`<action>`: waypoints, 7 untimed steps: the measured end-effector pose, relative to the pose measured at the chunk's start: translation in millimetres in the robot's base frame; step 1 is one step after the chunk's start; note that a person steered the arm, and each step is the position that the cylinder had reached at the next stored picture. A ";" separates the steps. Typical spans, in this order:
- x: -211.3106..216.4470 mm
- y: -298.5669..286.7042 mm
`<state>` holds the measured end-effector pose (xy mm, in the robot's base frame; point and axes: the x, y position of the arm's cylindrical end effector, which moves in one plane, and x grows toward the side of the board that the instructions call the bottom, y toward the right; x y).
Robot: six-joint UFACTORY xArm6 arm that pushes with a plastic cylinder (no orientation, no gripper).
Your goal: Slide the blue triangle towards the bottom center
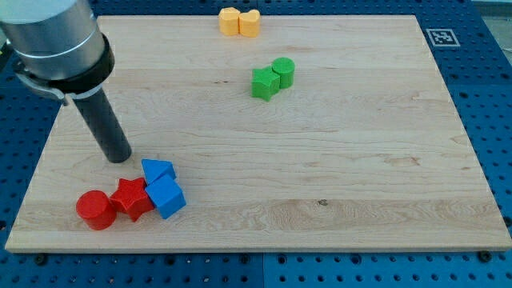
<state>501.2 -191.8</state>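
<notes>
The blue triangle [158,170] lies on the wooden board [320,184] at the view's lower left. It touches a blue cube [166,198] just below it and a red star [131,198] to its lower left. My tip [118,158] rests on the board just left of and slightly above the blue triangle, a small gap apart from it. The rod rises up and to the left to the grey arm body.
A red cylinder [95,210] sits left of the red star. A green star-like block [264,82] and green cylinder [283,72] sit touching at upper centre. Two yellow blocks [239,22] sit at the top edge. A marker tag [440,36] is at the top right corner.
</notes>
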 end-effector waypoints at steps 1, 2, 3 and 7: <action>28.2 -0.1; 43.9 1.8; 38.0 23.4; 36.7 125.0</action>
